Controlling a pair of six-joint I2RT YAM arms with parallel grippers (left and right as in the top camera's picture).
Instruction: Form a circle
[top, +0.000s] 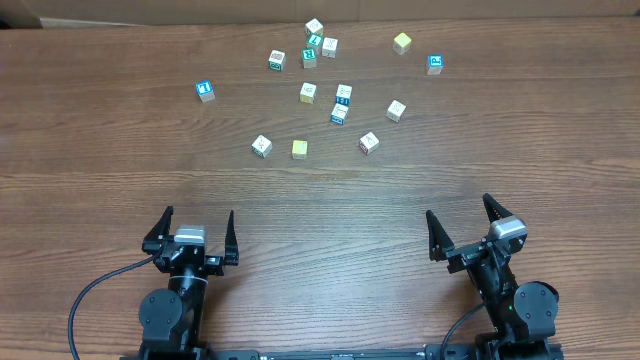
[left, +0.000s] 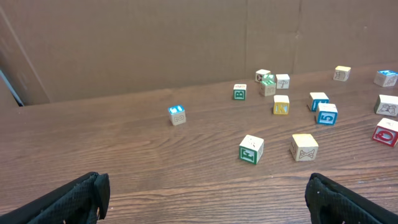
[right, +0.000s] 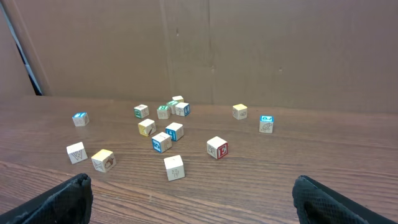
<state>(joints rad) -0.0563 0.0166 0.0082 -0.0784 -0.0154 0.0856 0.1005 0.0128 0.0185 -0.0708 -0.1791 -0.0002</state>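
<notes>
Black left pincer (top: 200, 213), right pincer (top: 458, 206) agape.

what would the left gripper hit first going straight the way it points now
Probably the lone blue-topped cube, nearly dead ahead of the left gripper. The nearer green-lettered cube seems just right of that line, though depth is unclear.

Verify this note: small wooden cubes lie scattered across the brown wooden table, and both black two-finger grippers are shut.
Wrong on the grippers. The overhead view shows the left gripper and right gripper both open and empty. The small wooden cubes do lie scattered across the brown wooden table.
</notes>
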